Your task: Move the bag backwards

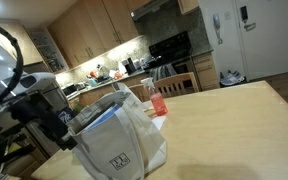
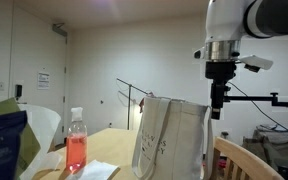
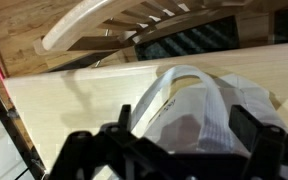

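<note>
Now I am hovering my spread black fingers [image 3: 256, 135] over the large off-white fabric tote bag [image 3: 199, 105], standing near the light wooden tabletop [image 3: 74, 100] edge; I am aiming to straddle its handle loop squarely.

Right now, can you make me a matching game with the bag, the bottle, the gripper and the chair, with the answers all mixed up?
Things:
1. bag
2. bottle
3. gripper
4. chair

Colour or state:
A. wooden
B. off-white
C. open
D. red liquid inside

Pairs: 1-B, 2-D, 3-C, 4-A
</note>
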`<action>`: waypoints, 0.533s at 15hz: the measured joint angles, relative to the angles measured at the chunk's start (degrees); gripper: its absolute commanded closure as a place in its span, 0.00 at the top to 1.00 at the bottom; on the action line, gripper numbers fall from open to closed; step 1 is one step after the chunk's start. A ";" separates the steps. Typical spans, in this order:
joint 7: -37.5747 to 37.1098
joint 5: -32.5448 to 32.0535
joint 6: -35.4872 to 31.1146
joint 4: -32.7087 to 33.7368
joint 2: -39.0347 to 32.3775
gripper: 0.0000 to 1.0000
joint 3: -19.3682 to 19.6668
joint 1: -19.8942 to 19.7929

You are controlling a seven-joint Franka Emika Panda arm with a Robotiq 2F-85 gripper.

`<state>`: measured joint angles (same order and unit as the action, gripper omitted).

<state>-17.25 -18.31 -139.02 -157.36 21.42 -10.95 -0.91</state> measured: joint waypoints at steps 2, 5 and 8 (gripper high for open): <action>0.00 0.00 0.00 0.00 0.01 1.00 0.00 0.00; 0.00 0.00 0.00 0.00 -0.10 1.00 -0.19 0.09; 0.00 0.00 0.00 0.01 -0.52 1.00 -0.84 0.84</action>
<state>-17.24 -18.32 -139.02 -157.35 20.90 -11.79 -0.07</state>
